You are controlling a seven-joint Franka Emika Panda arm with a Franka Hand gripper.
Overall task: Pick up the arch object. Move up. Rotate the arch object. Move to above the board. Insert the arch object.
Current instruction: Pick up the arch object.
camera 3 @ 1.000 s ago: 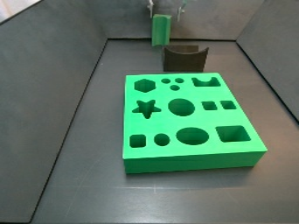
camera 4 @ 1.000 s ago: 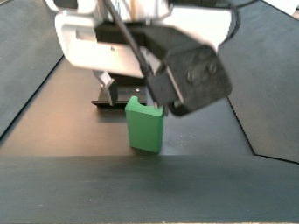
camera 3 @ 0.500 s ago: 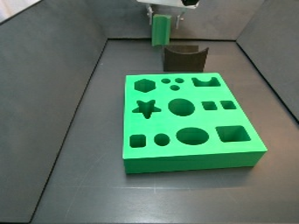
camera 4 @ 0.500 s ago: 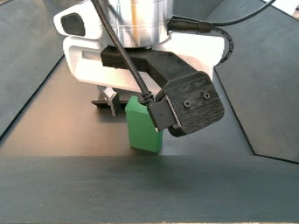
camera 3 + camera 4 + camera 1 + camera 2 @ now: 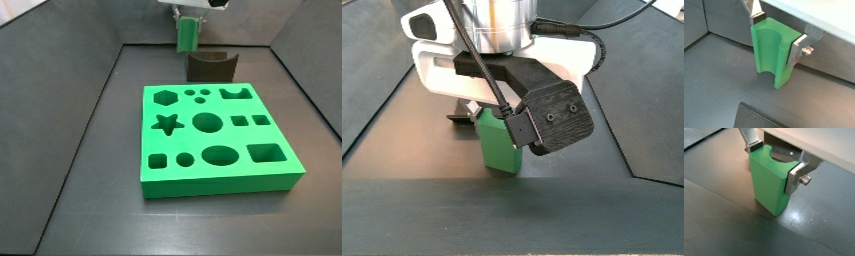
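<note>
The arch object (image 5: 773,52) is a small bright green block with a rounded channel down one face. It hangs upright, and my gripper (image 5: 775,37) is shut on its upper part, one silver finger (image 5: 797,50) on each narrow side. The plain face of the arch object (image 5: 768,187) shows between the fingers (image 5: 795,177) of the gripper (image 5: 773,162). In a side view the arch object (image 5: 187,37) hangs under the gripper (image 5: 187,14) at the far end, beyond the board (image 5: 214,135). The arch object (image 5: 500,145) ends close to the floor; I cannot tell whether it touches.
A dark brown block (image 5: 210,66) with a U-shaped scoop stands between the arch object and the board's far edge. Its dark edge (image 5: 761,117) also shows in a wrist view. Grey walls (image 5: 80,90) slope up around the dark floor.
The hand went down a little over the first half second. Since then the gripper has closed on the arch object.
</note>
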